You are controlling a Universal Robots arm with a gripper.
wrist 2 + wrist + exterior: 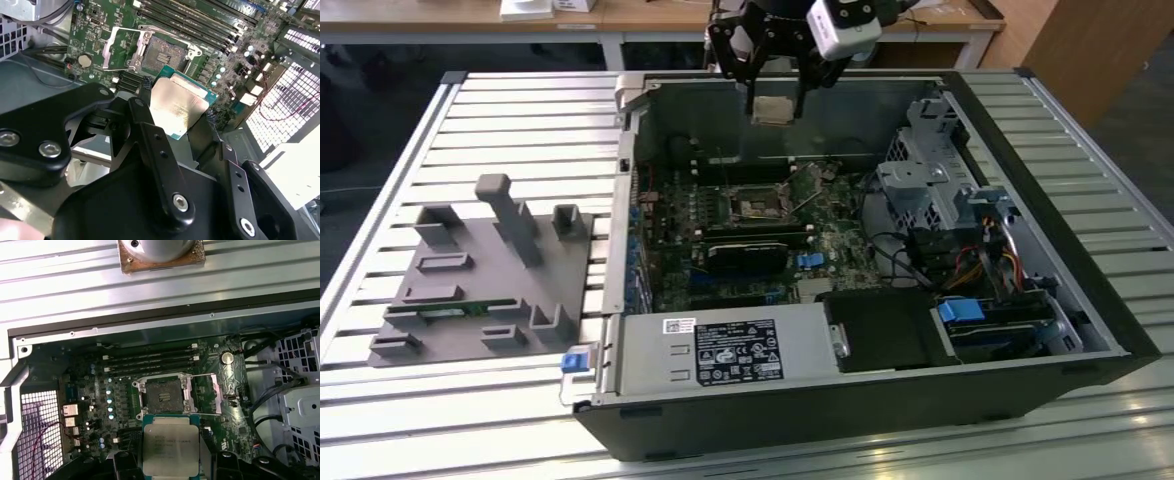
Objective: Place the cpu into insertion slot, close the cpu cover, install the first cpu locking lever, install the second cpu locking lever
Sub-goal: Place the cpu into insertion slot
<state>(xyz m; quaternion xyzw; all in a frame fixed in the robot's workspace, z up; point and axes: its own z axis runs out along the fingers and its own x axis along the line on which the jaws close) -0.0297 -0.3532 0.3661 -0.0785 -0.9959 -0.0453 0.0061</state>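
Observation:
My gripper (774,100) hangs over the far side of the open computer case, shut on the cpu (771,110), a flat square chip with a silver top. In both wrist views the cpu (177,105) (170,445) sits between the black fingers (150,130), clear above the board. The insertion slot (758,207) (162,50) (162,395) is a dark square socket on the green motherboard and lies bare. The cpu cover (120,47) (206,392), a silvery frame, is swung open beside the slot.
The case walls (634,200) ring the motherboard. A silver labelled power-supply box (720,352) lies at the near side, and a drive cage with cables (934,190) at the exterior view's right. A grey fixture block (480,270) stands on the slatted table (387,200). Memory slots (150,360) run beside the socket.

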